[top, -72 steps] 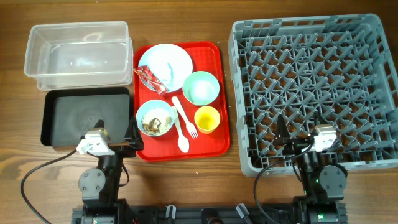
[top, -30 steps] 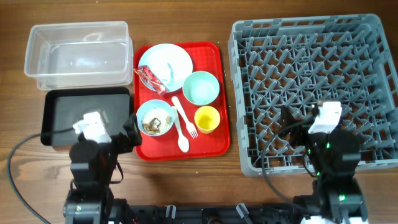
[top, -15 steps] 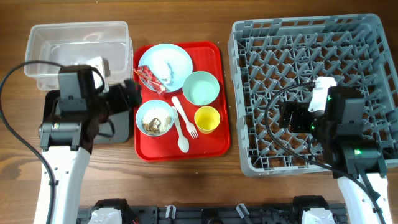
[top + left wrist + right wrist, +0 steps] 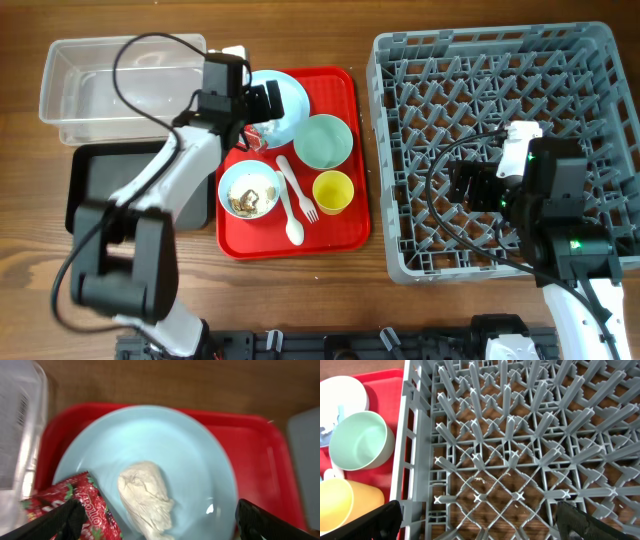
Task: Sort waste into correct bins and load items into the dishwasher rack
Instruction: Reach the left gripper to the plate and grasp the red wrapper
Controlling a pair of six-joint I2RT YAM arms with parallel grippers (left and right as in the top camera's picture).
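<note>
My left gripper [image 4: 262, 104] is open over the pale blue plate [image 4: 290, 100]. In the left wrist view its fingers [image 4: 162, 525] straddle the white tissue [image 4: 146, 497] on the plate [image 4: 190, 455], with the red wrapper [image 4: 75, 505] beside the left finger. The wrapper [image 4: 240, 130] also shows in the overhead view. My right gripper [image 4: 465, 187] is open and empty above the grey dishwasher rack [image 4: 500, 60], seen in the right wrist view [image 4: 477, 525]. The light blue bowl [image 4: 232, 177] holds food scraps [image 4: 248, 198]. The mint bowl [image 4: 323, 142], yellow cup [image 4: 333, 191], fork [image 4: 303, 198] and spoon [image 4: 291, 218] lie on the tray.
All dishes sit on a red serving tray [image 4: 340, 235]. The clear tub [image 4: 120, 90] is at the back left, with the black tray [image 4: 95, 190] in front of it. The rack [image 4: 520, 435] fills the right side.
My left arm has swung from over the black tray up to the plate, its gripper now above the tissue. The right arm has held still above the rack since half a second ago.
</note>
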